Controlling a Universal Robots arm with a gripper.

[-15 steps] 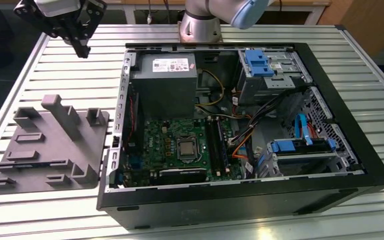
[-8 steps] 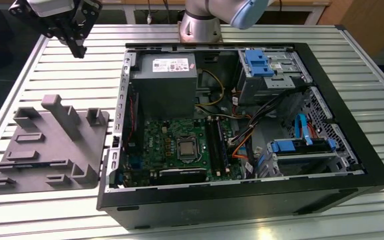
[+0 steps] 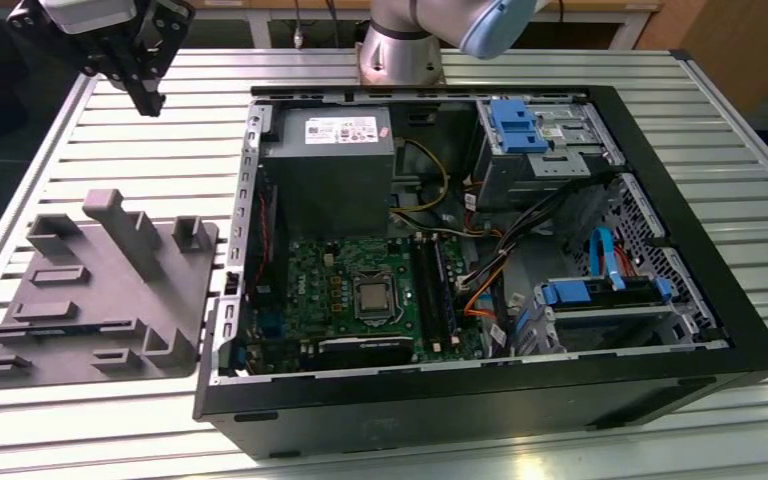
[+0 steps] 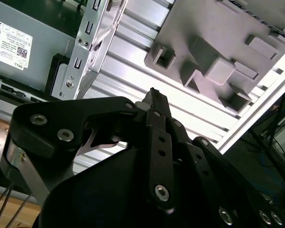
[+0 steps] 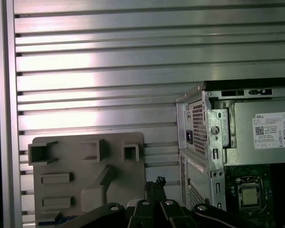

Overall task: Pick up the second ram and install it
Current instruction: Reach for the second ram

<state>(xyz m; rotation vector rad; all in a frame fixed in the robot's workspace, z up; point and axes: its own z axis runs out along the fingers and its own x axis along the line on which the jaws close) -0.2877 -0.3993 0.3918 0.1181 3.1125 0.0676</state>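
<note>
While pinched closed around nothing, hangs clear above the grey holder tray [image 3: 104,300] — gripper [image 3: 148,98] well apart from it.

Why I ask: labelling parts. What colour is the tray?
The tray is grey; best in exterior view.

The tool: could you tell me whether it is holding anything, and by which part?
Nothing is held; the tool hangs shut and empty above the table.
</note>
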